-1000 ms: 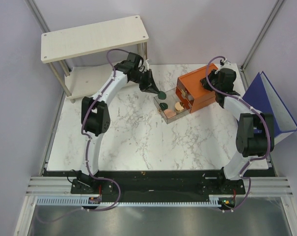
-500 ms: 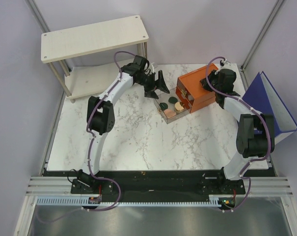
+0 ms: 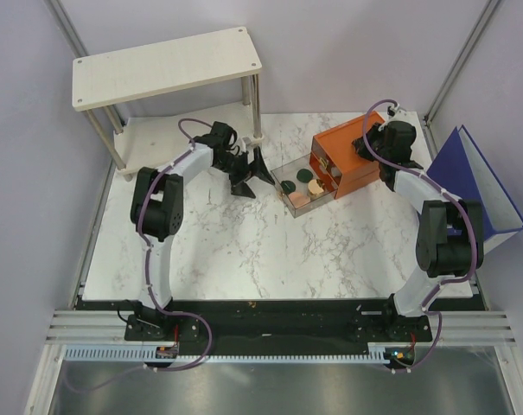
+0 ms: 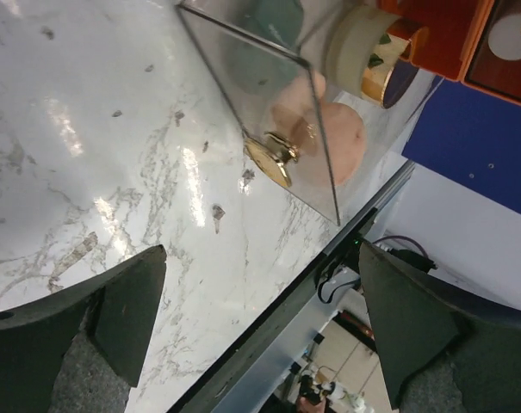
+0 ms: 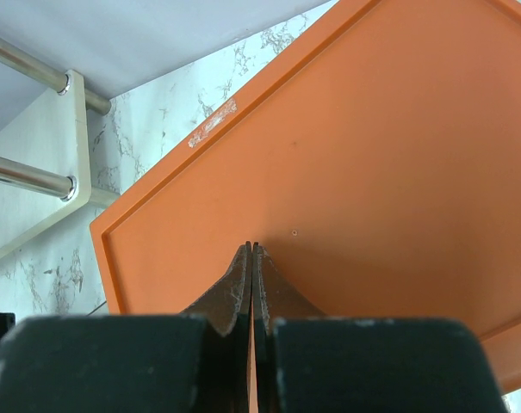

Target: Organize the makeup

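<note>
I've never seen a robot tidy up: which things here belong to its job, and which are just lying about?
Job: dark green discs, peach-pink discs, gold-rimmed jar, clear drawer, orange drawer box.
Lying about: white shelf, blue folder.

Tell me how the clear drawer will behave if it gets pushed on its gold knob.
The clear drawer looks like rigid, thin-walled plastic, so it probably slides as one piece into the orange box rather than flexing. The gold knob is small and rounded; a push could slip off it. The loose peach-pink disc inside may shift.
</note>
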Controlling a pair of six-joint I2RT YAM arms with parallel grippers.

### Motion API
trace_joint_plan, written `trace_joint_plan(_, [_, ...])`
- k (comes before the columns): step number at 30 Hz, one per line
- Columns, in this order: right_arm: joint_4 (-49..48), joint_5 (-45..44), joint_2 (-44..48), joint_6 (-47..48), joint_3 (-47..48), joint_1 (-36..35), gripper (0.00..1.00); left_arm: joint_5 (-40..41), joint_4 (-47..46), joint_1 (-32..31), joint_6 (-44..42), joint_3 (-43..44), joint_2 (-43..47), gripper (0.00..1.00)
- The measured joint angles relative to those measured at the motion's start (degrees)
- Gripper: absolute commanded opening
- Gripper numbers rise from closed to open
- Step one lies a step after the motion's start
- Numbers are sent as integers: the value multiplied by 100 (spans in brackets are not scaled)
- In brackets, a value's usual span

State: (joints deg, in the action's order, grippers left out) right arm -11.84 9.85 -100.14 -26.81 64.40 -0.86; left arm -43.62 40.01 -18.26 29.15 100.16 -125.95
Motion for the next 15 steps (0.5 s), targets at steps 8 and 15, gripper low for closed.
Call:
trace_joint_plan(8, [-9,-4,7,-2,-15,0,0,-417,-820,83,546,-299,0,61])
trace_joint_plan(15, [-48,-9,9,-31,-37,0,0,-1084,-1856,90,1314,-833,-39,2])
